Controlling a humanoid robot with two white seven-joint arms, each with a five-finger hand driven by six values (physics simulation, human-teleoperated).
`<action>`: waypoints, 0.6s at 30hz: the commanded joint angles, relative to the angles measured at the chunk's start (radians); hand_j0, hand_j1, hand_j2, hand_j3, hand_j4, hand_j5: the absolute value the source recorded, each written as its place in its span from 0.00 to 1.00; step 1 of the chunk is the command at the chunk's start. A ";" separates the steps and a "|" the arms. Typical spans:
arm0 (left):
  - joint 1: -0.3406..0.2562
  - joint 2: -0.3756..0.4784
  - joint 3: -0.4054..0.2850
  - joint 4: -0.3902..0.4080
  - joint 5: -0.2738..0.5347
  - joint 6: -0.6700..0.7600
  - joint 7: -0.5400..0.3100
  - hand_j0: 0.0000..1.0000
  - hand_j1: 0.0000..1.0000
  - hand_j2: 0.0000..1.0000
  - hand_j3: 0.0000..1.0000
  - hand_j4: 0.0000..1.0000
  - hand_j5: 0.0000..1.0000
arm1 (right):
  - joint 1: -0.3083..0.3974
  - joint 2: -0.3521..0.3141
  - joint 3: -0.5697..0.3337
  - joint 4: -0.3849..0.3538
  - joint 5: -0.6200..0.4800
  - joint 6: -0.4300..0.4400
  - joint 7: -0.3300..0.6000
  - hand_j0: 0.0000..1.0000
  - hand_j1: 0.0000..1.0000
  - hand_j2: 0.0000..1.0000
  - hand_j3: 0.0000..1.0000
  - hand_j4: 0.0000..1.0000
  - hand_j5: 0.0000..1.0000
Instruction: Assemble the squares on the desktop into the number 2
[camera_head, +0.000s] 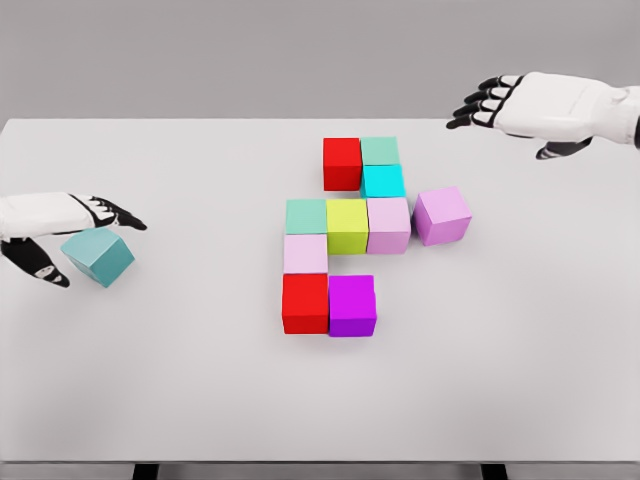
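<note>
head view: the left hand (62, 232) sits at the left edge of the white table (180, 380), its dark fingers (120, 215) arched over a teal cube (98, 256) that lies tilted, one corner turned toward the camera. the thumb shows on the cube's near left side and the fingers reach over its far top, so the hand looks to be closing on it, though whether the pads truly press the faces i cannot tell.

the right hand (530, 105) hovers over the far right of the table, fingers loosely spread, pinching nothing, well apart from every block.

the rest of the figure lies mid-table. far row: a red cube (342, 163) with a green cube (380, 151) just to its right and a cyan cube (383, 181) in front of that. middle row: a mint cube (306, 216), a yellow-green cube (347, 225) and a pink cube (388, 224), touching side by side. a lilac cube (443, 214) stands skewed just right of them. below the mint one come a pale pink cube (305, 253), a second red cube (305, 303) and a magenta cube (352, 305).

handling, as a judgement: the cubes look rigid, light and smooth-faced, so likely to slip or twist in a loose pinch. best taken on two opposite flat faces, thumb against fingers, not on edges or corners. the teal one probably belongs at the near row's right end.
</note>
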 joint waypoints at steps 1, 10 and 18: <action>0.000 -0.010 0.001 0.002 -0.006 0.025 0.001 1.00 1.00 1.00 1.00 1.00 1.00 | 0.000 0.000 0.008 -0.002 -0.004 0.003 0.000 1.00 1.00 1.00 1.00 1.00 1.00; 0.003 -0.099 0.001 0.153 -0.069 0.028 0.001 1.00 1.00 1.00 1.00 1.00 1.00 | 0.000 -0.016 0.135 0.012 -0.240 0.003 0.000 1.00 1.00 1.00 1.00 1.00 1.00; 0.001 -0.125 0.006 0.224 -0.104 0.030 0.001 1.00 1.00 1.00 1.00 1.00 1.00 | 0.002 -0.014 0.164 0.004 -0.268 0.107 0.000 1.00 1.00 1.00 1.00 1.00 1.00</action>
